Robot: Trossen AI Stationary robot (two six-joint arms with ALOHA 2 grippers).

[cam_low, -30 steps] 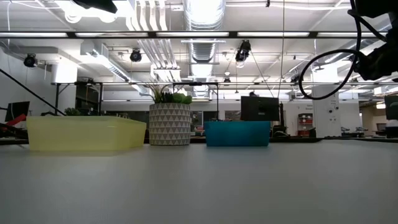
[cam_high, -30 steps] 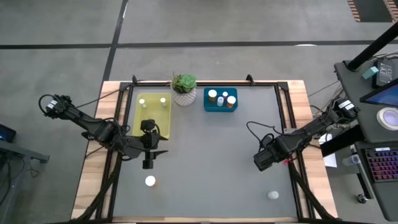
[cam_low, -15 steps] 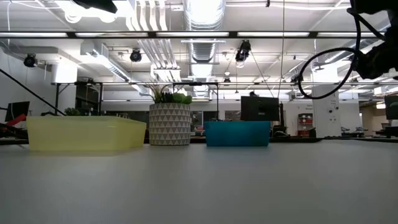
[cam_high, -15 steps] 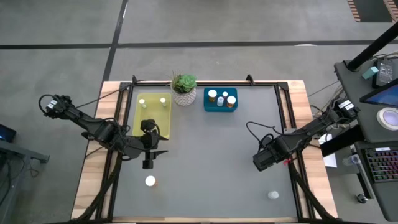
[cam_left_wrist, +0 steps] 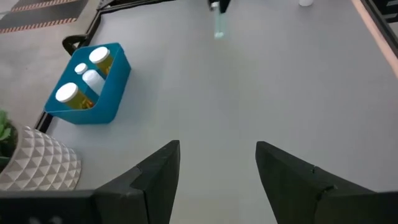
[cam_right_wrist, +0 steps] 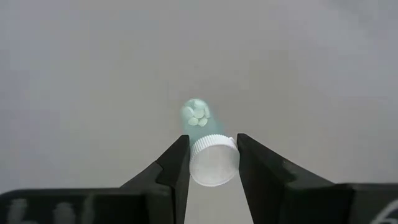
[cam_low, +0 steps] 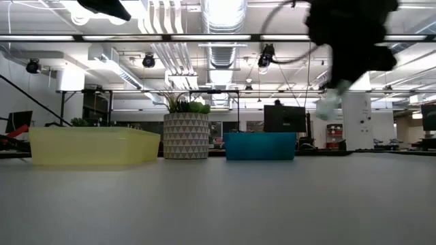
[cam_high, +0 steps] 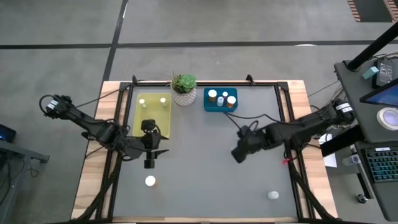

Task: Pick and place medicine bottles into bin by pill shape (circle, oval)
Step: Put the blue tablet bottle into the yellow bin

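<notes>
Clear-bodied, white-capped medicine bottle (cam_right_wrist: pixel 208 152) is now clamped in the right hand (cam_high: pixel 240 151), which has been carried from the table's right edge toward its middle, raised. Round pills show inside. Left hand (cam_left_wrist: pixel 217 165) is held apart, empty, beside the yellow bin (cam_high: pixel 140 121).

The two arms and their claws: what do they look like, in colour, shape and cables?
Both arms are dark, nearly black, built of slim jointed segments. A thin black cable loops above the right arm. The left arm ends in a blocky wrist. The left claw has two broad, matte dark fingers tapering to angular tips; the right claw has the same wedge-shaped fingers.
</notes>
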